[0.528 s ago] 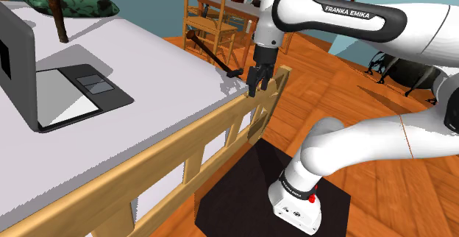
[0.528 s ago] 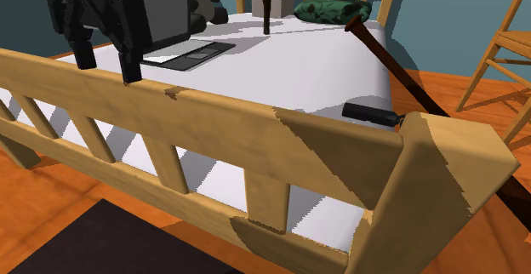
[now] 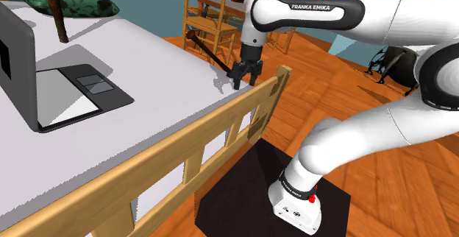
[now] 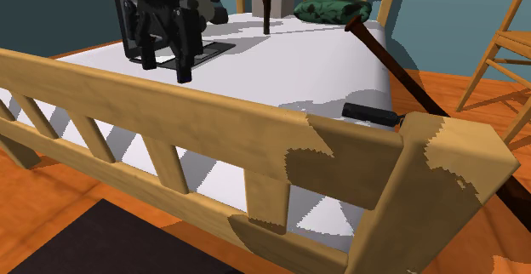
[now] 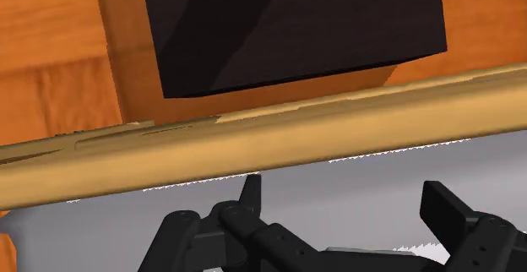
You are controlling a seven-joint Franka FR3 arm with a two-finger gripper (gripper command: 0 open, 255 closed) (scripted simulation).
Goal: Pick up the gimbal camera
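One gimbal camera (image 4: 370, 113): small, black, lying on white bed (image 4: 298, 68) at corner, just beside wooden post (image 4: 442, 170). One open laptop (image 3: 73, 88). One green pillow (image 4: 332, 10). One long dark stick (image 4: 400, 72). Jaws wide apart, holding nothing, near bed rail (image 5: 253, 144). Arm (image 3: 382, 18) says "FRANKA EMIKA".

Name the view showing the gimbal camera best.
The second exterior view: the gimbal camera lies unobstructed on the white bed beside the corner post. In the shoulder view, the gripper stands over it; the wrist view faces the bed rail.
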